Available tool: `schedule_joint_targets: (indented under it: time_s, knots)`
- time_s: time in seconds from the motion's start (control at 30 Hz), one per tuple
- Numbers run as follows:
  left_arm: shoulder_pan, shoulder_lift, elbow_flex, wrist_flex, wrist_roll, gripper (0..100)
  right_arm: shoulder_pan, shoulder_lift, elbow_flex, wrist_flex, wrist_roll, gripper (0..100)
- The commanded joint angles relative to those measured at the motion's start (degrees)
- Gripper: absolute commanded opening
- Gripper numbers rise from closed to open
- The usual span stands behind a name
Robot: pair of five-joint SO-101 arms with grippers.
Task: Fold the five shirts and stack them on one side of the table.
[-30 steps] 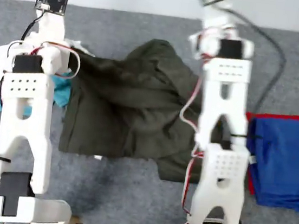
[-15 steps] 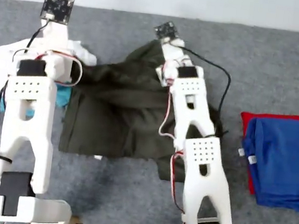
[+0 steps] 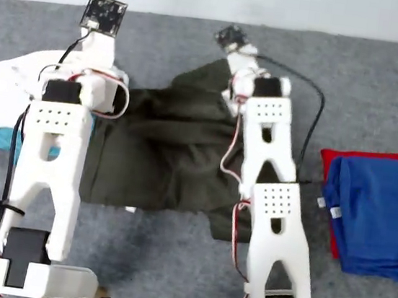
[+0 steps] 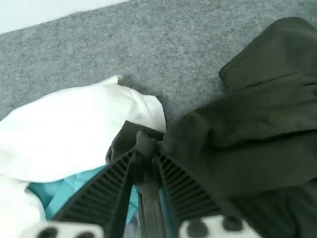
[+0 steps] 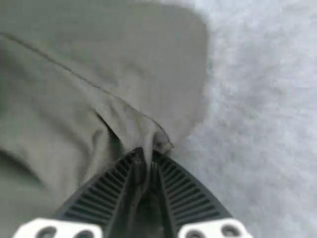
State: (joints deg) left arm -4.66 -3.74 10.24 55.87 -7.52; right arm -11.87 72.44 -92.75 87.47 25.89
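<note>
The dark green shirt [image 3: 169,153] lies rumpled across the middle of the table [image 3: 380,91], between the two arms, and both grippers have hold of it along its far edge. The left gripper [image 4: 145,157] is closed tight on a small bunch of the dark cloth, just beside the white shirt [image 4: 64,134]. The right gripper [image 5: 146,157] has its jaws pressed together on a pinched ridge of the same fabric, close to where that shirt ends and bare grey surface begins. Two grips set apart on one edge look meant to give control of the whole width, so that the cloth can be drawn taut and laid over itself rather than dragged in a lump. The shirt is creased and uneven, so it probably needs flattening before any fold will sit square. On the right arm's side a blue shirt [image 3: 376,214] rests folded on top of a red one [image 3: 361,156] — evidently the finished stack, kept well apart from the working area. On the left arm's side the white shirt and a teal one [image 4: 54,191] lie loosely heaped, touching the dark shirt's edge — apparently waiting their turn. The left grip sits close enough to the white cloth that lifting could snag it.
</note>
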Motion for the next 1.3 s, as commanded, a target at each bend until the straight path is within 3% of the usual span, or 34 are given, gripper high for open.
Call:
schedule_joint_targets:
  time_s: [0.0,0.2,0.33,0.6,0.9,1.0,1.13,1.27]
  knots:
    - [0.3,-0.9,-0.3,2.7,0.3,1,0.6,-10.2,-3.3,13.2,0.4,0.9]
    - [0.2,-0.9,-0.6,12.8,0.2,1,3.6,-16.8,-2.3,15.8,0.4,0.9]
    - [-0.5,-0.9,-0.6,19.2,0.1,1,4.4,-23.1,6.4,15.8,-1.8,0.9]
    - [-4.4,-0.9,-0.6,22.6,0.1,1,1.5,-43.5,54.5,14.1,-1.2,0.9]
    - [-4.0,-0.4,-0.4,22.3,0.1,1,-0.5,-63.1,96.7,-1.4,-1.3,1.1]
    - [-4.0,-0.4,-0.4,22.2,0.1,1,-2.9,-69.1,98.9,-1.4,-1.3,4.1]
    - [-4.0,-0.4,-0.4,22.2,0.1,1,-7.4,-77.6,97.6,4.6,-0.8,18.8]
    - [-4.0,-0.4,-0.4,22.2,0.1,1,-5.0,-84.3,91.6,2.7,-1.2,21.8]
